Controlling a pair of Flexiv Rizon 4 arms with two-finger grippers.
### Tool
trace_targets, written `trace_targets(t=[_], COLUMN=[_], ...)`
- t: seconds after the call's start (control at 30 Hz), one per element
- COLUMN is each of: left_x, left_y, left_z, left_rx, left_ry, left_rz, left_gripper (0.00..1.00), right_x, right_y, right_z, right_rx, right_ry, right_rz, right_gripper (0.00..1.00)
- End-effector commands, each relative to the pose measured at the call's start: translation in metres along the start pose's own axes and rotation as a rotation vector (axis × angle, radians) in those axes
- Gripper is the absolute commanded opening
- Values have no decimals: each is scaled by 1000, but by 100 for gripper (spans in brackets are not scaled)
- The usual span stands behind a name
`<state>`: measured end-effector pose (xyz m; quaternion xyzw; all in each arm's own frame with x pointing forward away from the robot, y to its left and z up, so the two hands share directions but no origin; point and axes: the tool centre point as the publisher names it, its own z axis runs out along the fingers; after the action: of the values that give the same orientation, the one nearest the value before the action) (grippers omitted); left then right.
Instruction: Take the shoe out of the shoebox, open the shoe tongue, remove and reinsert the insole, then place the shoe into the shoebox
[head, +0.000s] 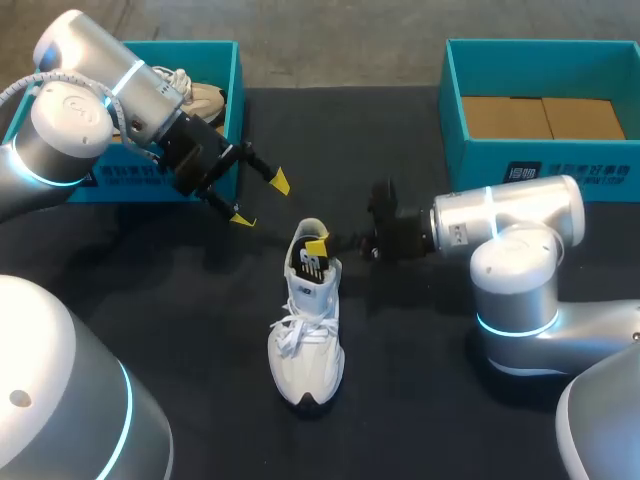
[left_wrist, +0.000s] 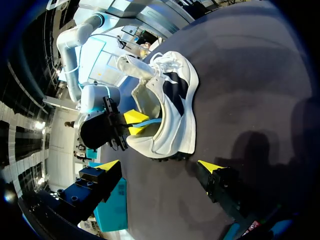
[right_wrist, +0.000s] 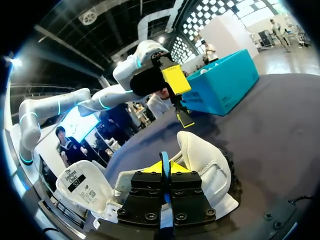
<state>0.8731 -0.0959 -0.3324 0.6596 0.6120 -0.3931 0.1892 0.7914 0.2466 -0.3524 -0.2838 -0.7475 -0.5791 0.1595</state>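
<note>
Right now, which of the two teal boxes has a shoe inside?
The left box, with a beige shoe inside; the right box holds only brown cardboard.

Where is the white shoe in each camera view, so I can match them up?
Head view: white shoe mid-table, toe toward the near edge.
Left wrist view: shoe just ahead of the open left gripper.
Right wrist view: shoe under the right gripper.
Shared landmark: right gripper's yellow tips pinching a blue strip at the shoe's opening.
</note>
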Motion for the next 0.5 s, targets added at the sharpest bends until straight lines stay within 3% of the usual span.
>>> trace_targets(t=[0.03,0.1,0.17,0.2,0.27,0.37,0.5], left_x=[0,0,0,0,0,0,0], left_y=[0,0,0,0,0,0,0], left_z=[0,0,0,0,0,0,0], left_rx=[0,0,0,0,0,0,0], left_ry=[3,3,3,3,3,3,3], left_rz=[0,0,0,0,0,0,0], left_gripper=[100,100,100,100,100,100,100], right_x=[4,4,3,3,2,2,1], right_y=[7,11,14,16,18,19,20], right_z=[0,1,1,1,1,1,1], right_rx=[14,15,16,17,20,25,26], right_ry=[-9,-9,-9,-10,-11,-13,-19], right_rz=[-5,-9,-12,-14,-15,-9,8], right_gripper=[0,0,29,35,39,30,31])
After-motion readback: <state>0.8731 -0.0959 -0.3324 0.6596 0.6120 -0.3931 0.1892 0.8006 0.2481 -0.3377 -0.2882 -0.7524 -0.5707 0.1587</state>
